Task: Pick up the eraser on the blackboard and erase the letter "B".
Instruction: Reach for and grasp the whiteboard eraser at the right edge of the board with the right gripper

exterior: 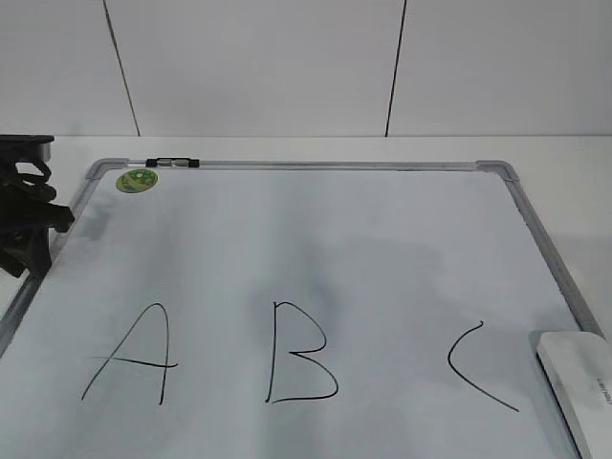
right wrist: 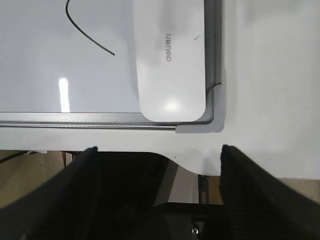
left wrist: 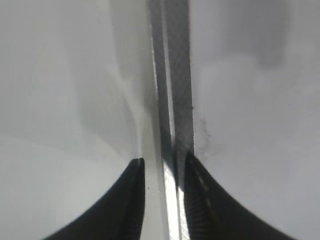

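Note:
The blackboard (exterior: 316, 239) lies flat with black letters on it; the letter "B" (exterior: 298, 354) is in the middle near the front. The white eraser (exterior: 579, 387) lies in the board's near right corner, and it also shows in the right wrist view (right wrist: 170, 60), lettering up. My right gripper (right wrist: 159, 150) is open and empty, just off that corner over the table's front edge; it is out of the exterior view. My left gripper (exterior: 29, 239) rests at the board's left frame (left wrist: 175, 75). Its jaws (left wrist: 164, 162) are nearly together and hold nothing.
The letter "A" (exterior: 134, 354) is left of the "B" and the "C" (exterior: 478, 368) is right of it, beside the eraser. A round green sticker (exterior: 139, 180) and a dark clip (exterior: 172, 163) sit at the board's far left. White wall panels stand behind.

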Robot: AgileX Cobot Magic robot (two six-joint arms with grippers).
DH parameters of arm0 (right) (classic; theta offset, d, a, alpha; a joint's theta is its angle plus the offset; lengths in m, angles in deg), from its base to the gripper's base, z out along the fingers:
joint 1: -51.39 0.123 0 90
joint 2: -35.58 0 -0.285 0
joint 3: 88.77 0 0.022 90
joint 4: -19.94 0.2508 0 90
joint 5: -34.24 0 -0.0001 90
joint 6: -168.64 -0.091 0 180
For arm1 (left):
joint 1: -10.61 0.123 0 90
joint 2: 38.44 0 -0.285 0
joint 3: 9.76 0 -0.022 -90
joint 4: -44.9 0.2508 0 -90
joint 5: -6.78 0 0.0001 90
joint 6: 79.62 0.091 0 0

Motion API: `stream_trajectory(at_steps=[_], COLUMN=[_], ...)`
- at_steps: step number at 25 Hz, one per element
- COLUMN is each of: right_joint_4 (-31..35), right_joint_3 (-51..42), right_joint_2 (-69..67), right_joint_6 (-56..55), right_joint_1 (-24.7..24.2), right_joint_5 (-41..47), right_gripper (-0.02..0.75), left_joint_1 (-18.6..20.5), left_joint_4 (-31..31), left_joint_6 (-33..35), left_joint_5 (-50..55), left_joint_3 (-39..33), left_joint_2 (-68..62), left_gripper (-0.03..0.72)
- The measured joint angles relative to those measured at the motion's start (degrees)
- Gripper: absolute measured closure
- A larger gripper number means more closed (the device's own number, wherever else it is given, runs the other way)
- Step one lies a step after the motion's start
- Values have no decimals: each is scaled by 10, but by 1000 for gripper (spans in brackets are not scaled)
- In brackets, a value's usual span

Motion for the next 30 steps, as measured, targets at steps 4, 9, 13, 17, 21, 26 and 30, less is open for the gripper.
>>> stream_trajectory(at_steps=[4,9,13,17,21,26,30], right_joint_4=[8,11,11,11,11,11,11], right_joint_3=[0,0,0,0,0,0,0], right_joint_2=[0,0,-1,-1,-21,-90,-147], right_joint_6=[0,0,0,0,0,0,3], right_joint_1=[0,0,0,0,0,0,0], right_joint_5=[0,0,-2,-33,-59,-71,-86], right_gripper=[166,166,166,140,80,70,70], left_joint_1=[0,0,0,0,0,0,0], left_joint_4=[-1,-5,-5,-7,-7,-7,-7], left_joint_6=[0,-1,-5,-6,-6,-6,-6], left_joint_5=[3,4,5,6,6,6,6], left_joint_3=[0,1,1,1,1,1,1], left_joint_2=[0,0,0,0,0,0,0], left_gripper=[573,633,648,653,654,654,654])
